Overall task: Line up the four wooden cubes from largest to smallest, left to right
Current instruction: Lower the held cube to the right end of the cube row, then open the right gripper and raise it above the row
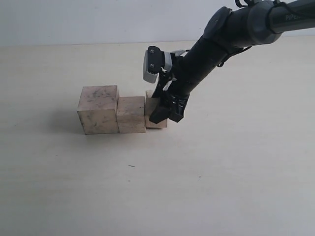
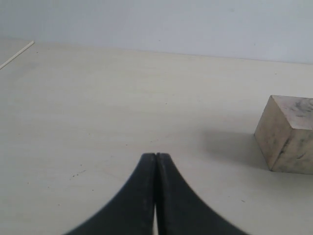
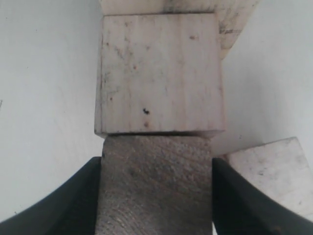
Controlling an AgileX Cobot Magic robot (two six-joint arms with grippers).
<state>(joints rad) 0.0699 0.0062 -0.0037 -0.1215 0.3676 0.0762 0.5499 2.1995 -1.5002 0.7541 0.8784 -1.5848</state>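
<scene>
Three of the four wooden cubes stand in a row in the exterior view. The largest cube (image 1: 98,109) is on the left, with the second cube (image 1: 131,114) against it. The third cube (image 1: 151,112) comes after it, with my right gripper (image 1: 165,117) shut on it, low at the table. The right wrist view shows that cube's grey face between the fingers (image 3: 239,205), with the second cube beyond it. The smallest cube (image 3: 274,176) lies beside the gripper and peeks out behind it (image 1: 149,93). My left gripper (image 2: 156,155) is shut on nothing, far from the largest cube (image 2: 288,134).
The cubes sit on a pale beige table (image 1: 221,172) with a light wall behind it. The right arm (image 1: 236,29) reaches in from the upper right. The left arm is out of the exterior view.
</scene>
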